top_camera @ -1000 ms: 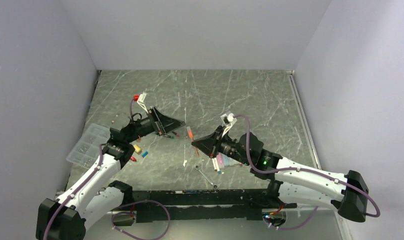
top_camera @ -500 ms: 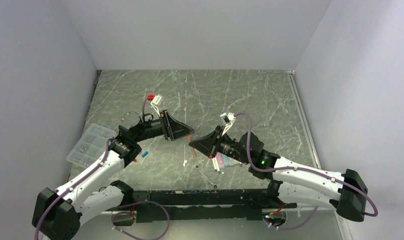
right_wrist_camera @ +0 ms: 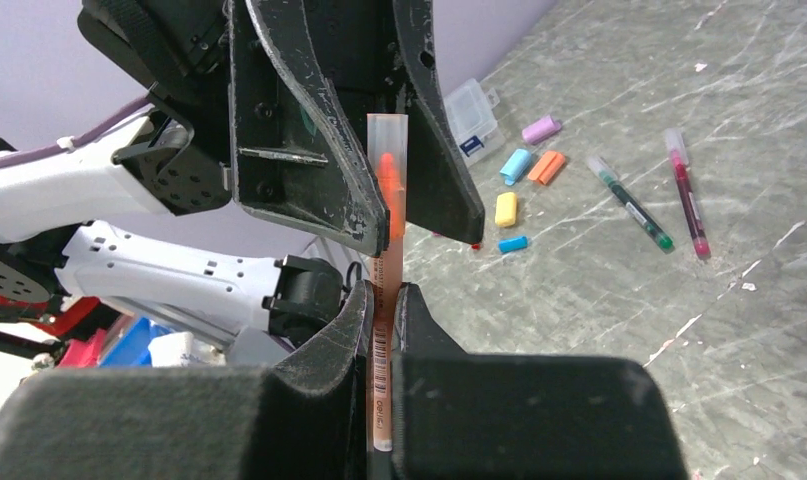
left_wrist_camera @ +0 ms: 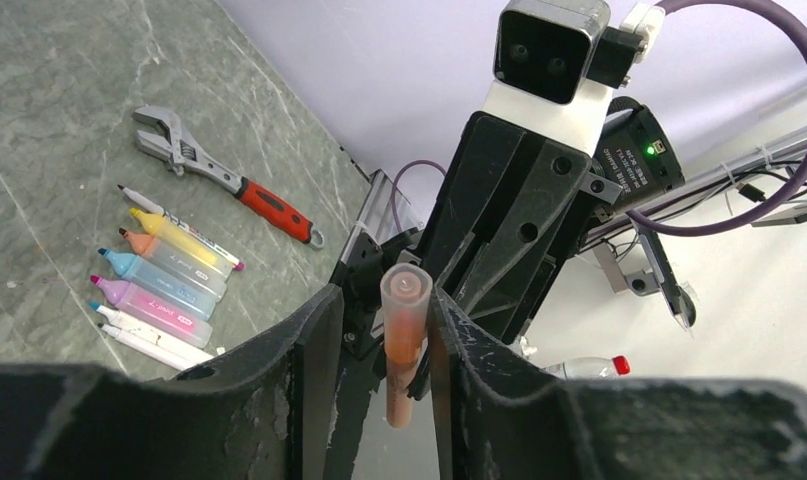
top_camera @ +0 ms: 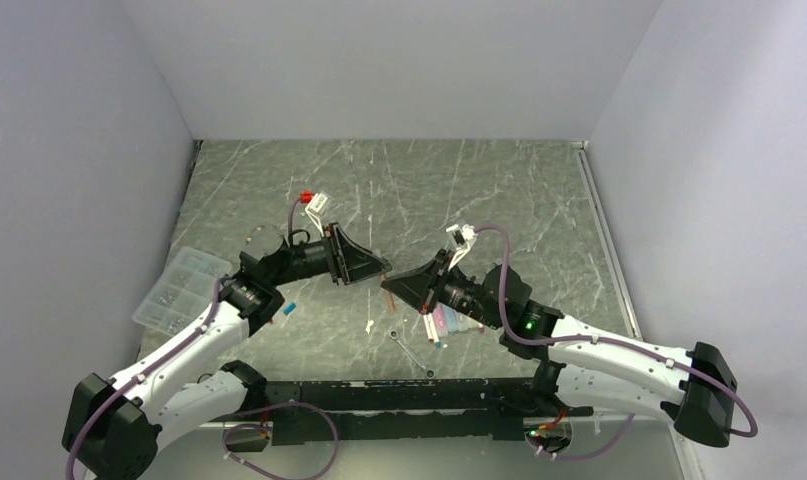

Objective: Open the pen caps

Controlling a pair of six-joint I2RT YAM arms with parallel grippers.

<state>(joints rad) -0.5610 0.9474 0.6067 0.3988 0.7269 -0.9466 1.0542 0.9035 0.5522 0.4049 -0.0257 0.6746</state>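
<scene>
Where my two arms meet over the middle of the table (top_camera: pixel 479 190), the overhead view has my left gripper (top_camera: pixel 378 268) and right gripper (top_camera: pixel 390 283) tip to tip. The orange pen (top_camera: pixel 384 275) bridges them, off the surface. A clear plastic box (top_camera: pixel 179 290) sits at the left edge and a silver wrench (top_camera: pixel 412 356) lies near my bases.

Left wrist: the pen's cap (left_wrist_camera: pixel 406 292), clear over orange, stands between my left fingers (left_wrist_camera: pixel 314 350). One pad touches it and the other stands well off it, so there is no pinch yet. On the table below, yellow, orange, blue and pink highlighters (left_wrist_camera: pixel 164 270) lie in a row, with a red-handled wrench (left_wrist_camera: pixel 229 185) apart. The print on the pink barrel is unreadable. The white lettering by the green light on my right arm is too small to read.

Right wrist: my right fingers (right_wrist_camera: pixel 319 370) are pressed onto the pen's barrel. Its barcode (right_wrist_camera: pixel 381 350) faces the camera, and the small print under it is illegible. Loose caps (right_wrist_camera: pixel 519 165) in purple, blue, orange and yellow lie on the table beyond. A green marker (right_wrist_camera: pixel 634 208) and a red marker (right_wrist_camera: pixel 686 195) are near them. The box has a blue label with unreadable text.
</scene>
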